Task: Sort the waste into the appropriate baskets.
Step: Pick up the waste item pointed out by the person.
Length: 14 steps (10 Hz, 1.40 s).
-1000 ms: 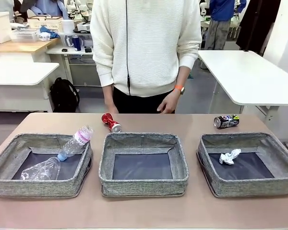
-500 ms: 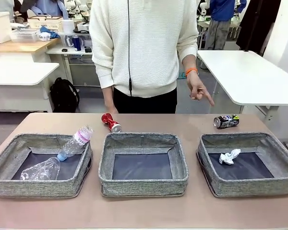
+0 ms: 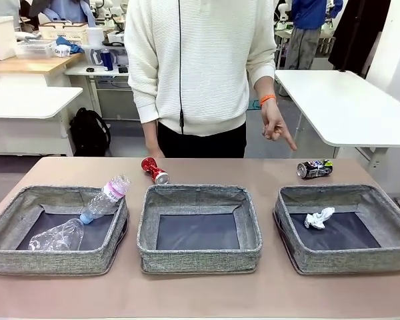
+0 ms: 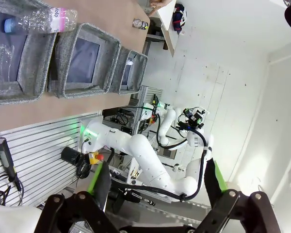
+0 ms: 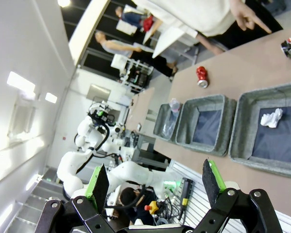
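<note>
Front view, change: the person's hand (image 3: 275, 127), which hung low by the far desk edge a second ago, is now raised. Its index finger aims down and toward the robot's right, at the crushed black can (image 3: 314, 169). Nothing on the desk (image 3: 200, 293) has shifted.
Left basket (image 3: 53, 261): crushed clear plastic bottle (image 3: 57, 235) on the floor; small clear bottle with pink label (image 3: 105, 198) leaning over the rim, cap end inside.
Middle basket (image 3: 200, 259): no waste in it.
Right basket (image 3: 350, 261): crumpled white paper (image 3: 319, 217) on the floor.
Loose on desk: crushed red can (image 3: 155, 170) just behind the middle basket; black can behind the right basket, apart from it.
Left gripper (image 4: 155, 177): released, jaws wide, nothing between them, held away from the desk.
Right gripper (image 5: 155, 180): released too, empty, raised clear of the baskets.
Reading: the point probably marks the black can as the next pick, though the finger's exact line is hard to judge. Both cans likely belong in the middle basket.
</note>
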Each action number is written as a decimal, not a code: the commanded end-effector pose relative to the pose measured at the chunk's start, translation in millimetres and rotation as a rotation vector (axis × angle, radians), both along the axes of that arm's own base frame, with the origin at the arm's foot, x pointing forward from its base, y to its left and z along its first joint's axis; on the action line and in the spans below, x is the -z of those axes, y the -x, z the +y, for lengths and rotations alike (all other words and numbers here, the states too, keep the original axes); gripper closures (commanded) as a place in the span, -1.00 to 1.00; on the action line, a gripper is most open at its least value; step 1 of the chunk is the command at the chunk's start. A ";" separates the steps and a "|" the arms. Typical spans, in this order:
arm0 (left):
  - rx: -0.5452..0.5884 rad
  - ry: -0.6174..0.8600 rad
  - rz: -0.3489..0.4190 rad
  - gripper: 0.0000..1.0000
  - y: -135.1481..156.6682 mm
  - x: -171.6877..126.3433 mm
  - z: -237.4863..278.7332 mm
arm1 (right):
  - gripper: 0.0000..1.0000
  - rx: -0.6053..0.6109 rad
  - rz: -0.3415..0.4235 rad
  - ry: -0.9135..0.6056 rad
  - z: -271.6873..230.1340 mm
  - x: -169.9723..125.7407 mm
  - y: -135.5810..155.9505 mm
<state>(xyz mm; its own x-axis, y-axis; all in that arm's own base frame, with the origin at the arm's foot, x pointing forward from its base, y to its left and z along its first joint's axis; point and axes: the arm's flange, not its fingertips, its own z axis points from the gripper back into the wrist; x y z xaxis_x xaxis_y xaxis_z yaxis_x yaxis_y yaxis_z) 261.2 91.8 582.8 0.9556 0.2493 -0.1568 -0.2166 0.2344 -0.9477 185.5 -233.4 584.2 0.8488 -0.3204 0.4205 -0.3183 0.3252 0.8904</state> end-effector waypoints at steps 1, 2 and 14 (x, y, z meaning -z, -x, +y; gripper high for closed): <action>-0.002 0.013 -0.024 -1.00 0.2 -2.1 1.4 | -1.00 0.000 0.000 0.000 0.0 0.0 0.0; -0.002 0.013 -0.024 -1.00 0.2 -2.1 1.4 | -1.00 -0.006 -0.139 0.309 21.6 -2.5 -39.2; -0.002 0.013 -0.024 -1.00 0.2 -2.1 1.4 | -1.00 -0.328 -0.957 1.546 157.8 63.3 -257.7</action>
<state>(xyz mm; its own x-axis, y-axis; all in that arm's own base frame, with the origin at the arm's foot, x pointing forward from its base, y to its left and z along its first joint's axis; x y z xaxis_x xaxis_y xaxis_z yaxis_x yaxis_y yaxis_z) 261.4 93.0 583.0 0.9555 0.2507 -0.1557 -0.2156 0.2329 -0.9483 447.4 -73.0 543.1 0.2362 0.9186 0.3170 -0.7765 0.3745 -0.5067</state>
